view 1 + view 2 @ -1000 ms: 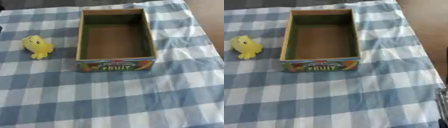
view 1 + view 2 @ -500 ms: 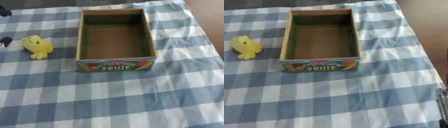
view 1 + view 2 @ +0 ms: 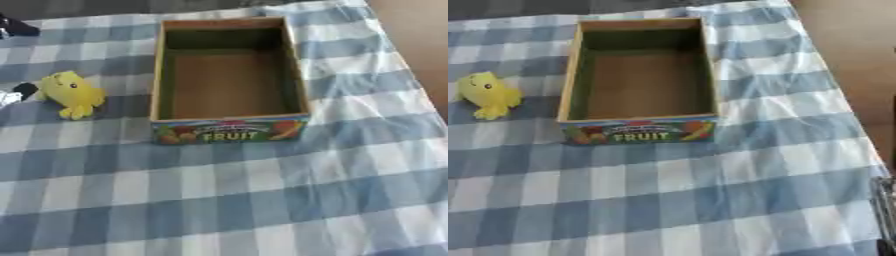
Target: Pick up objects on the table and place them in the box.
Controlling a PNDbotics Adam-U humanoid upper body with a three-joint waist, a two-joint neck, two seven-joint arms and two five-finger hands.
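Checked cloth (image 3: 262, 200) carries one box (image 3: 229, 129) and one yellow toy (image 3: 72, 93) left of it. Beside the toy, at the frame edge, the left hand (image 3: 19, 91) is cut off; whether its fingers are spread or curled cannot be told.

One yellow toy (image 3: 72, 93), one box (image 3: 229, 130), one checked cloth (image 3: 262, 200).

You are looking at staged tabletop, likely test or demo corner, not clearly home or lab. Blue-and-white checked cloth (image 3: 262, 200) is covering table, wrinkling near far right corner. Cardboard box (image 3: 229, 131) is showing printed "FRUIT" label, toy-like. Yellow soft toy (image 3: 72, 93) is lying beside it. Brown floor (image 3: 850, 60) is showing past right edge. Room type you cannot tell further.
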